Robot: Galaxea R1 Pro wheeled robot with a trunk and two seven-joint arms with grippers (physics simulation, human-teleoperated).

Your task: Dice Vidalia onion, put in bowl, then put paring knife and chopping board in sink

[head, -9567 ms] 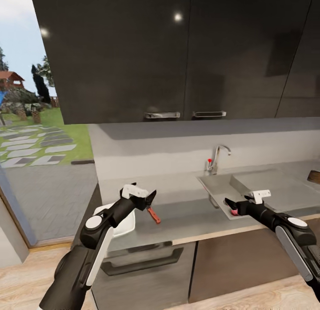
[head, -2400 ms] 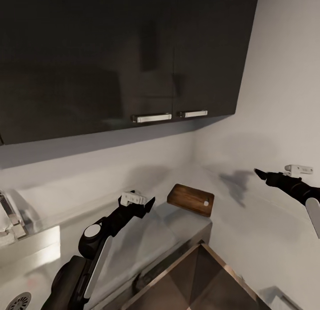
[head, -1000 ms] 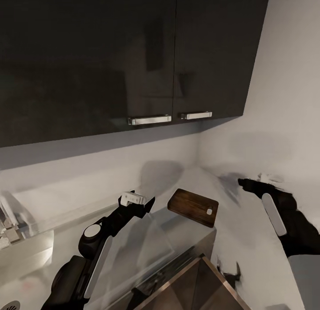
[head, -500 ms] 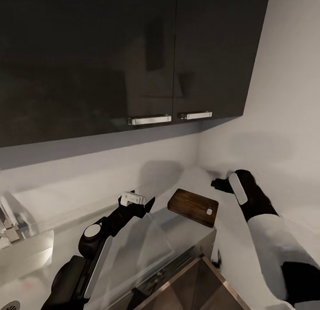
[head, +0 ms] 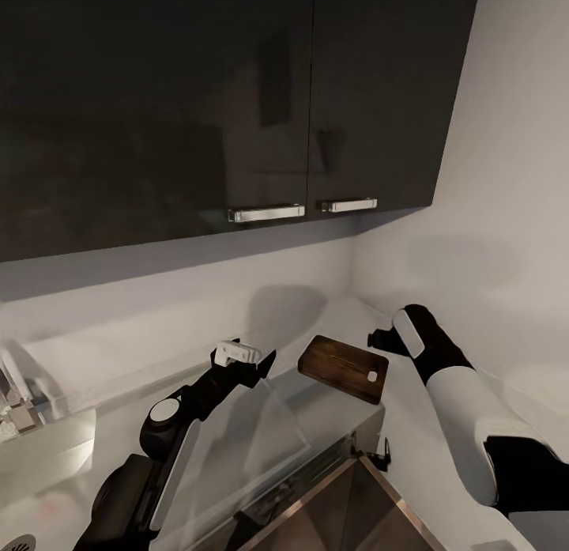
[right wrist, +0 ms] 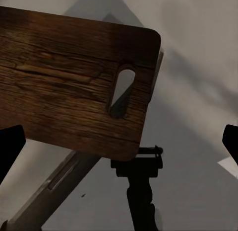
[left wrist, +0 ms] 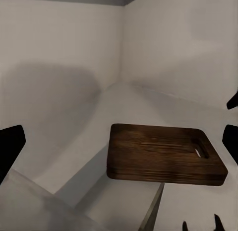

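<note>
A: Left gripper (head: 267,363)?
B: Jaws apart, empty, hovering over the countertop (head: 237,424).
A: Board (head: 343,368)?
B: Flat on the countertop's corner, slot toward the right gripper (head: 376,341), whose jaws stand spread above the slot end.

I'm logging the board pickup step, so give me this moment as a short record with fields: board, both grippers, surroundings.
chopping board: dark wood chopping board lying flat at the countertop corner, slot handle toward the right arm, nothing on it
right gripper: right gripper open, just beyond the board's handle end, not touching it
left gripper: left gripper open, empty, short of the board's other end
surroundings: dark wall cabinets with chrome handles above, pale wall behind
</note>
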